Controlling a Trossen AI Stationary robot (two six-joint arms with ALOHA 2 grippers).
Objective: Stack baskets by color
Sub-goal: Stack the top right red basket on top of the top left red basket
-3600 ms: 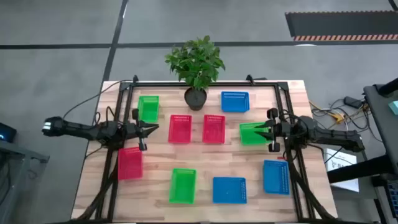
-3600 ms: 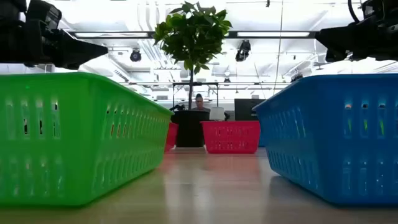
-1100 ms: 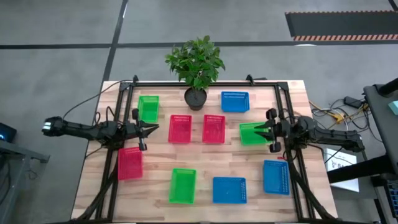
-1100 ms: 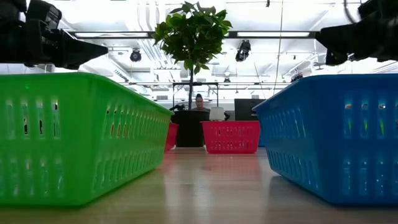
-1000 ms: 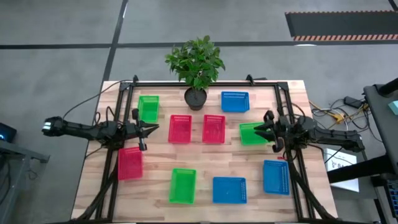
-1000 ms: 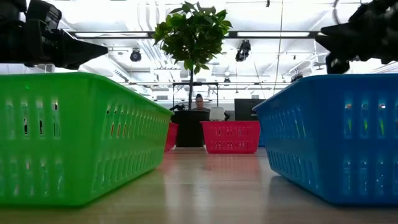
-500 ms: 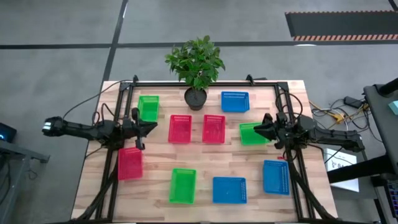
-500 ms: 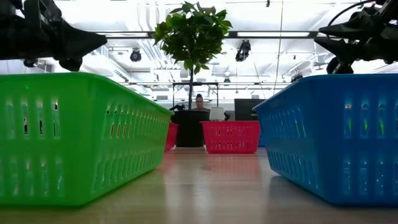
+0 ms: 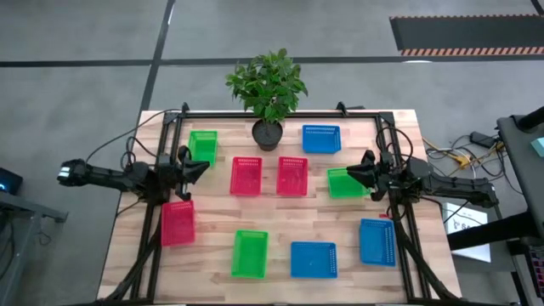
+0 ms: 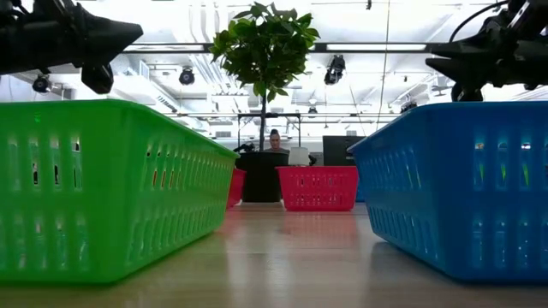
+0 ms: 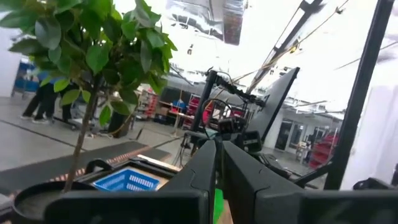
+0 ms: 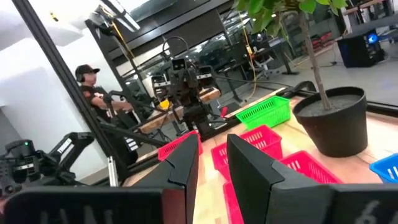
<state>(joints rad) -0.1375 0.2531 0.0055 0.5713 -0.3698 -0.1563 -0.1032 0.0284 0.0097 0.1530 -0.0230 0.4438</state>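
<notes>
Nine small rectangular plastic baskets with slotted mesh sides lie singly on the wooden desk [image 9: 399, 136], none stacked. Landmark: the black plant pot [image 9: 267, 134] at the desk's far edge.

- Green: one [image 9: 202, 146] left of the pot; one [image 9: 347, 182] right of and nearer than the pot; one [image 9: 250, 253] well in front of it at the near edge.
- Red: a pair [image 9: 246, 175] [image 9: 292, 175] side by side just in front of the pot; a third [image 9: 178, 223] far to its front-left.
- Blue: one [image 9: 321, 138] just right of the pot; two [image 9: 314, 259] [image 9: 377, 241] toward the near right corner.

Left gripper [image 9: 202, 167] hangs between the left green basket and the front-left red one; jaws pressed together, nothing in them. Right gripper [image 9: 351, 172] is at the right green basket's edge; jaws stand narrowly apart in its wrist view, nothing visibly between them.

Handling (judgement): thin moulded plastic, so light, fairly stiff at the rim, flexible in the slotted walls, and smooth enough to skid on the wood if nudged. Best hold looks like a pinch over one wall at the rim, mid-length, one jaw inside and one outside. The tapered shape should let them nest; a tilted drop could jam.

No legible brand, label or writing on the baskets or pot.
</notes>
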